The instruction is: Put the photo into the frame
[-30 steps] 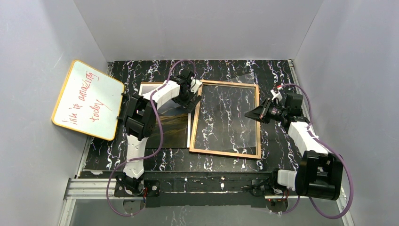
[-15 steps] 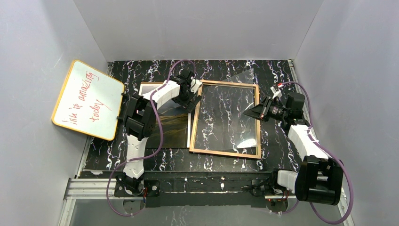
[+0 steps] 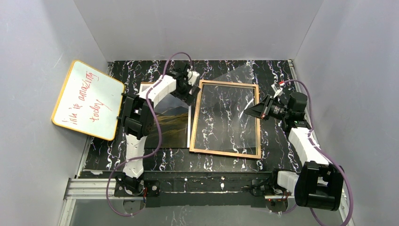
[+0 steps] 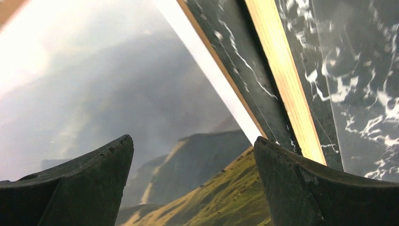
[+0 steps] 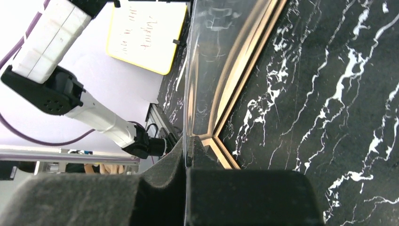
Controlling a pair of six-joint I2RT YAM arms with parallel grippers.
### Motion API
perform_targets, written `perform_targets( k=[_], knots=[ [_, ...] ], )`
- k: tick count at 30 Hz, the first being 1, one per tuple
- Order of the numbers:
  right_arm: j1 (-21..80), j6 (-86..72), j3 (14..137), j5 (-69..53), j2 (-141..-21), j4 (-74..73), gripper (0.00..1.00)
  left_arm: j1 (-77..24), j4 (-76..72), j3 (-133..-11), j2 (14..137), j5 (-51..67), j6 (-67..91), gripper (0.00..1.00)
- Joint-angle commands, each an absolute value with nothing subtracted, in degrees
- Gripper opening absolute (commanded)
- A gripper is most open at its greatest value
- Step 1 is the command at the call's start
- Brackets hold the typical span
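The photo (image 3: pixel 171 127), a mountain print with a white border, lies flat on the table left of the frame (image 3: pixel 225 152). The frame lies flat with its tan side up. My left gripper (image 3: pixel 189 90) hovers open over the photo's far right corner. In the left wrist view the photo (image 4: pixel 117 94) fills the space between my spread fingers (image 4: pixel 84 188), with nothing gripped, and the frame's tan rail (image 4: pixel 282 80) runs past on the right. My right gripper (image 3: pixel 250 112) is shut on a clear plastic sheet (image 3: pixel 235 94), holding its right edge tilted up above the frame. The right wrist view shows the thin sheet (image 5: pixel 193 70) pinched between the pads (image 5: pixel 155 188).
A yellow-edged whiteboard (image 3: pixel 88 99) with red writing leans against the left wall. A thin tan board edge (image 3: pixel 146 84) shows under the photo's far left corner. Grey walls close in three sides, and a metal rail (image 3: pixel 188 186) runs along the near edge.
My left gripper has moved toward the far side of the table, uncovering more of the photo. My right wrist has risen, tipping the clear sheet up more.
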State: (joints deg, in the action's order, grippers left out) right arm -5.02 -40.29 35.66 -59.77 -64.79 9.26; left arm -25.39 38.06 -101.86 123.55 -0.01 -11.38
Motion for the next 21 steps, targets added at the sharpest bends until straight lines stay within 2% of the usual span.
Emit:
perform_targets(
  k=[1,12,19,21],
  knots=[
    [-5.1,-42.6,36.8,-62.7,-63.0,17.2,0.01,-21.8,40.9,-108.3,122.8,2.6,-9.9,0.98],
    [-5.1,-36.9,35.0,-50.2,-73.2,7.7,0.02,-22.6,40.1,-102.9,122.1,3.4,-11.3,0.98],
    [-5.2,-35.0,34.9,-46.2,-75.5,5.0,0.19,-25.4,38.1,-99.4,123.0,0.8,-12.3,0.98],
    [-5.1,-34.4,34.6,-44.3,-75.5,3.7,0.2,-25.6,38.0,-99.6,123.5,0.8,-12.3,0.98]
  ],
)
